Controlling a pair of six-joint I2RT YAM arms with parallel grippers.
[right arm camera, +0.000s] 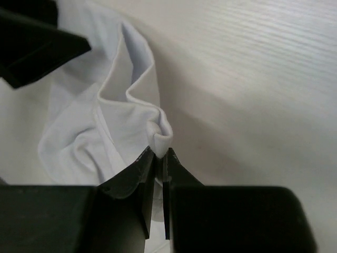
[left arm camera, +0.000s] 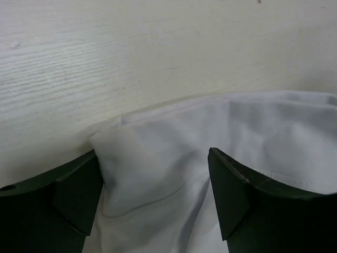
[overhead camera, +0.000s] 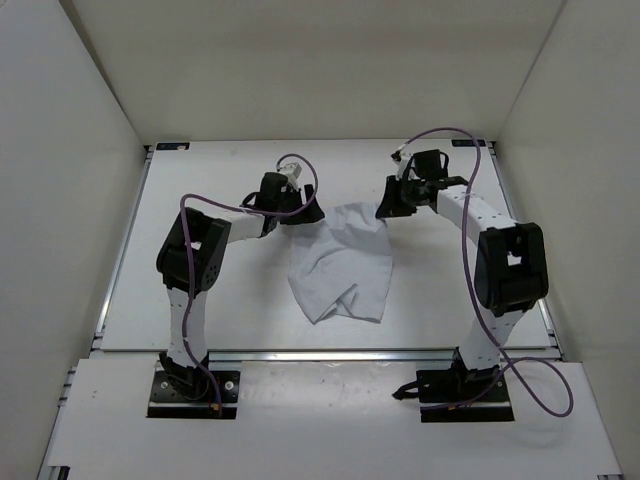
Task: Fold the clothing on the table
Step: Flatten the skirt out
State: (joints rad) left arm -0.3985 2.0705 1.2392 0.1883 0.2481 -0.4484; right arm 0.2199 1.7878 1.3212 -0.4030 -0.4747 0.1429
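Here right fingers (right arm camera: 141,182) pinch clothing (right arm camera: 79,132); left fingers (left arm camera: 231,195) seemingly straddle it.

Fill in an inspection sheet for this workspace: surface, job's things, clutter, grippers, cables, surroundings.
Surface: table, matte white.
Job's things: clothing, white and wrinkled, lying mid-table.
Clutter: nothing seen.
Grippers: left gripper open, jaws astride a corner of the clothing; right gripper shut on a fold at its edge.
Cables: purple cables, one per side, off the clothing.
Surroundings: plain white walls on three sides.

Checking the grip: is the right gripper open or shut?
Shut: the black right gripper pinches an edge of the thin white wrinkled garment.
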